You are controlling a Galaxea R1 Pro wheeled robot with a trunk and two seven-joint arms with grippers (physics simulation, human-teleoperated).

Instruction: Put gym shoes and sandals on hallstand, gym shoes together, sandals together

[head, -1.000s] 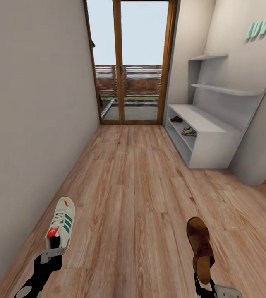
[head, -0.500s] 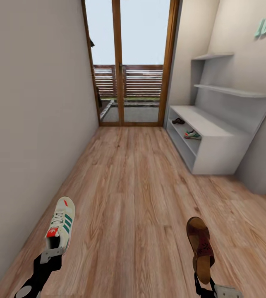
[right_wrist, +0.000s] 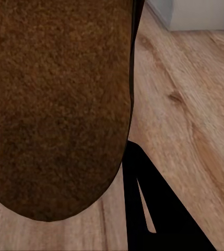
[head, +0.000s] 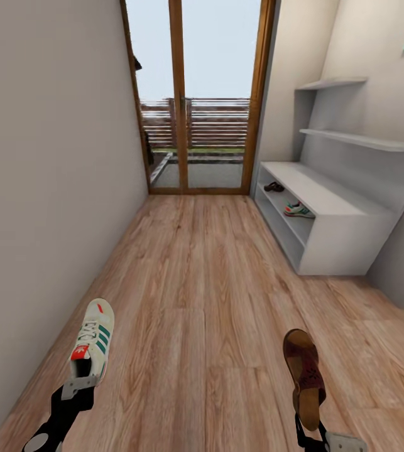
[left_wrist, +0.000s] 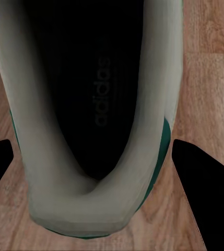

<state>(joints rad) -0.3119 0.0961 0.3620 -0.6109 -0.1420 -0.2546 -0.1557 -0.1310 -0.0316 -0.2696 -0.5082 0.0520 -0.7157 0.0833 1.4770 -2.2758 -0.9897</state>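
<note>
As the head cam rolled fwd since a sec ago, the light grey hallstand (head: 346,232) sat nearer, w/ one sneaker and one sandal already shelved. L gripper (head: 79,386) clamped the white green-striped sneaker (head: 93,339); R gripper (head: 308,433) clamped the brown leather sandal (head: 304,370). L wrist showed the sneaker's dark insole; R wrist the tan footbed over wood-plank floor (right_wrist: 195,104).

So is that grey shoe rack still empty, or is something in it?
Not empty. The shoe rack holds a sandal and a gym shoe on its upper open shelf; the top bench looks bare.
</note>
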